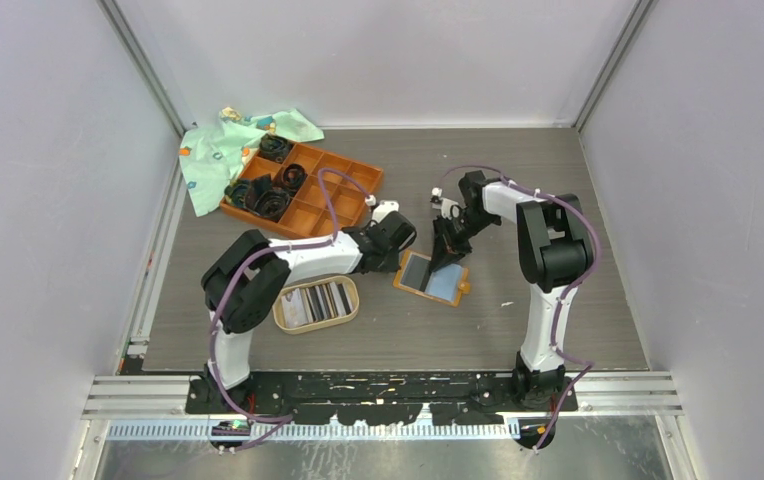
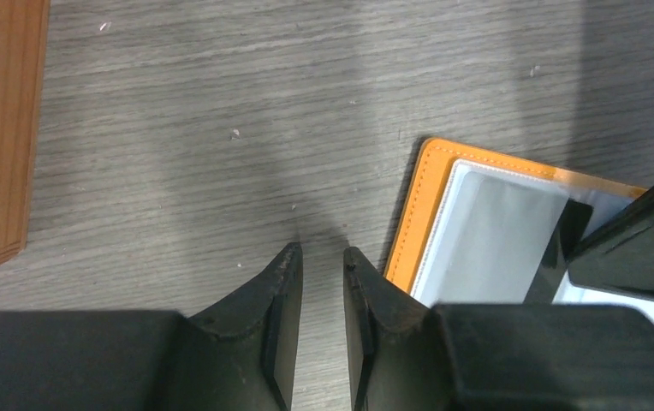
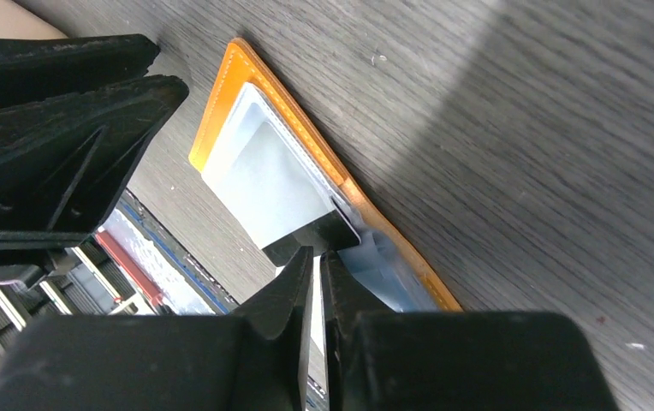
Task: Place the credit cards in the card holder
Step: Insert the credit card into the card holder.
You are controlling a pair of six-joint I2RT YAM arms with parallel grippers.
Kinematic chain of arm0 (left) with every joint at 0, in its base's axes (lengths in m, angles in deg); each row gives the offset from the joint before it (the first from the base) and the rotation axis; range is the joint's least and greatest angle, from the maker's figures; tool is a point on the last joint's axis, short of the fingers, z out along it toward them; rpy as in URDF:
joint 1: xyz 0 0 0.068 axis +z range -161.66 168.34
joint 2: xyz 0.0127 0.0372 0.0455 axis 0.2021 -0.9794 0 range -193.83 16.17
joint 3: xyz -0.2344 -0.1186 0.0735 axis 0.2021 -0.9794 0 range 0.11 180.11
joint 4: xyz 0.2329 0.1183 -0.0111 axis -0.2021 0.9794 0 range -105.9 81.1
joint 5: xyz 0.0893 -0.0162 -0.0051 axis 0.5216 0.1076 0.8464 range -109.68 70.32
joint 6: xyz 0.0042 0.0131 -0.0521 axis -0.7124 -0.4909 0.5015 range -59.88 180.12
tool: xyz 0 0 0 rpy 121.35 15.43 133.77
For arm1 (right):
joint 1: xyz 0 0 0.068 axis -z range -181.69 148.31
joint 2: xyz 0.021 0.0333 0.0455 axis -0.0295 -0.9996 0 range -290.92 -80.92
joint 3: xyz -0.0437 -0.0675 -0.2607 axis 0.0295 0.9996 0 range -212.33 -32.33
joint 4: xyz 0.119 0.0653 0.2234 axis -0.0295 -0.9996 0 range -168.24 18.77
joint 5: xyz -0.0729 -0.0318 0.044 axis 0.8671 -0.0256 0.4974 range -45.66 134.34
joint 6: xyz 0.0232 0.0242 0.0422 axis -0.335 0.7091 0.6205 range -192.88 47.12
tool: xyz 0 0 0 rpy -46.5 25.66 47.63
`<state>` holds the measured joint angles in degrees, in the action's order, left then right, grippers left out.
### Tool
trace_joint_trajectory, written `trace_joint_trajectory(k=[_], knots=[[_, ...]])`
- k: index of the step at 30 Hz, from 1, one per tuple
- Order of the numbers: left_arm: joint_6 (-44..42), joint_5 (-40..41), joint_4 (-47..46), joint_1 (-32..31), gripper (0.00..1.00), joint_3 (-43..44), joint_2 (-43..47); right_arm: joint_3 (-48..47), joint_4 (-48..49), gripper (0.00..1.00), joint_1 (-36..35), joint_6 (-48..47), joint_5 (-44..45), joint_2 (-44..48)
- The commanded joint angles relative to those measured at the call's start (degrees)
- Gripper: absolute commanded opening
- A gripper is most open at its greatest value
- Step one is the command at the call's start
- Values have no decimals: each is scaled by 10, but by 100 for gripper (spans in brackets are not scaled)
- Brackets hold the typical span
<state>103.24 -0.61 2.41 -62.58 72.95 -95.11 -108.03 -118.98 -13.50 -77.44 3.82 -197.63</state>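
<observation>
Card holder (image 1: 428, 285) open flat, R jaws pinching black card (image 3: 313, 236) at its pocket, L jaws slightly apart, empty.

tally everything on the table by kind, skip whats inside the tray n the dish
orange flat leather-like card holder: 1
black plastic credit card held in the right fingers: 1
orange-brown compartment tray: 1
oval tan-rimmed dish: 1
pale green patterned cloth: 1
total: 5
</observation>
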Motion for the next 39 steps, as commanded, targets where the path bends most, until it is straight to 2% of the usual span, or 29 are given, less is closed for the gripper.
trace_joint_trajectory(k=[1, 8, 15, 22, 29, 39], knots=[[6, -35, -8, 2, 26, -5, -13, -7, 12, 14, -8, 3, 5, -9], [13, -86, -35, 0, 24, -36, -11, -7, 23, 16, -12, 9, -10, -11], [17, -96, -49, -17, 24, -60, 3, -8, 27, 18, -16, 9, -12, -14], [29, -95, -59, -33, 24, -87, 21, -15, -4, 21, -16, -46, -11, 30], [37, -89, -81, -57, 23, -111, 52, 4, -10, 24, -18, -78, 47, 93], [37, -89, -87, -63, 23, -117, 57, -1, -38, 29, -39, -83, 114, 62]])
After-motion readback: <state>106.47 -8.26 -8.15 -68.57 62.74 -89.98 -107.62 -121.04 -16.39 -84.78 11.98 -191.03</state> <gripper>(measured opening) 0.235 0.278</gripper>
